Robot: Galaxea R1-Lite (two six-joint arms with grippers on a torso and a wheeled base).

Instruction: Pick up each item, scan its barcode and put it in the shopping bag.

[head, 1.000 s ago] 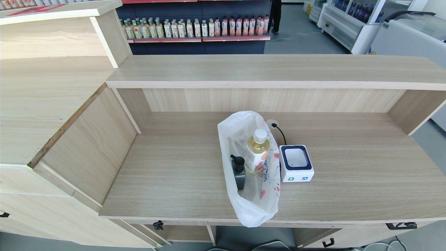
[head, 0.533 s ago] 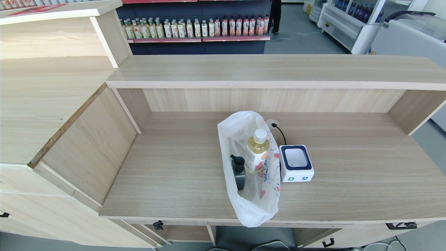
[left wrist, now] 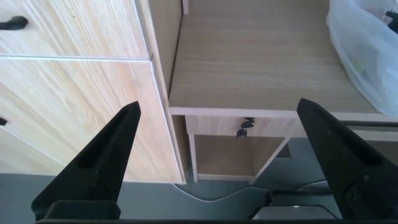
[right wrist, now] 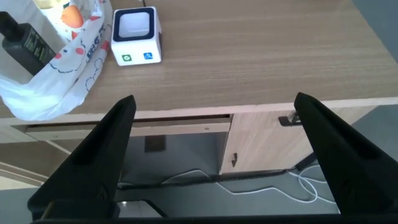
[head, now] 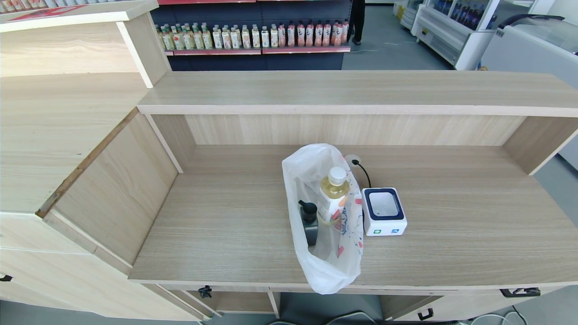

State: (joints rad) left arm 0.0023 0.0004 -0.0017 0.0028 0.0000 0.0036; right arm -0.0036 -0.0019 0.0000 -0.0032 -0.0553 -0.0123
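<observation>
Head view, shopping bag point(head: 323, 266): white plastic, on the wooden counter point(head: 451, 234) near its front edge, mouth open.
Head view, tea bottle point(head: 335, 189): inside the bag on the scanner's side, white cap up, amber drink under it.
Head view, pump bottle point(head: 309, 223): dark, inside the bag, just beside the tea bottle; the bag film hides its base, so whether it stands or leans is hard to say.
Head view, scanner point(head: 383, 211): small white box with a dark-framed window on top, touching or just beside the bag's right side; a black cable point(head: 363, 171) runs from behind it to a hole in the counter.
Left wrist view, left gripper point(left wrist: 217, 104): two dark fingers spread wide, nothing between them, held well above the counter top, in front of its front edge; a corner of the bag shows farther off.
Right wrist view, right gripper point(right wrist: 214, 98): fingers likewise spread wide and empty, well above the counter top, before its edge; beyond it lie the scanner and the bag with the pump bottle inside.
</observation>
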